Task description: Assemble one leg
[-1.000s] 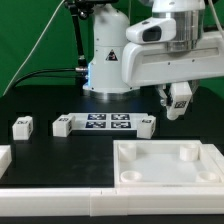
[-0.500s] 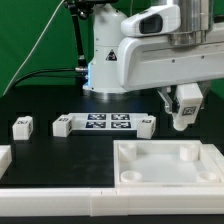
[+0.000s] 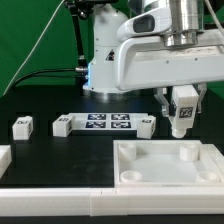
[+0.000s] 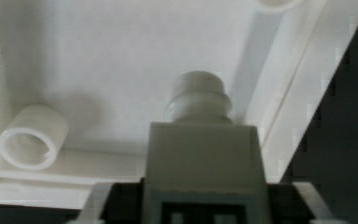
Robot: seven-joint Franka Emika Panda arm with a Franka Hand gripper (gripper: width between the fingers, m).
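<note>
My gripper [image 3: 183, 104] is shut on a leg [image 3: 181, 119], a small white block with a black-and-white tag, and holds it upright just above the far right corner of the large white tray-like piece [image 3: 124, 163]. In the wrist view the held leg [image 4: 201, 140] points its round peg down toward the tray-like piece [image 4: 105, 60], between my gripper's [image 4: 202, 206] dark fingers. A round socket [image 4: 32, 135] of that piece stands to one side. Three more legs lie on the black table: two at the exterior view's left [image 3: 21, 126] [image 3: 61, 126] and one [image 3: 146, 124] behind the tray-like piece.
The marker board [image 3: 107, 122] lies on the table between the loose legs. A long white bar [image 3: 60, 204] runs along the front edge, with another white part [image 3: 4, 156] at the exterior view's far left. The robot base [image 3: 105, 60] stands behind.
My gripper has moved slightly toward the exterior view's right with the leg in it, closer to the tray-like piece's far right corner. The loose legs have not moved.
</note>
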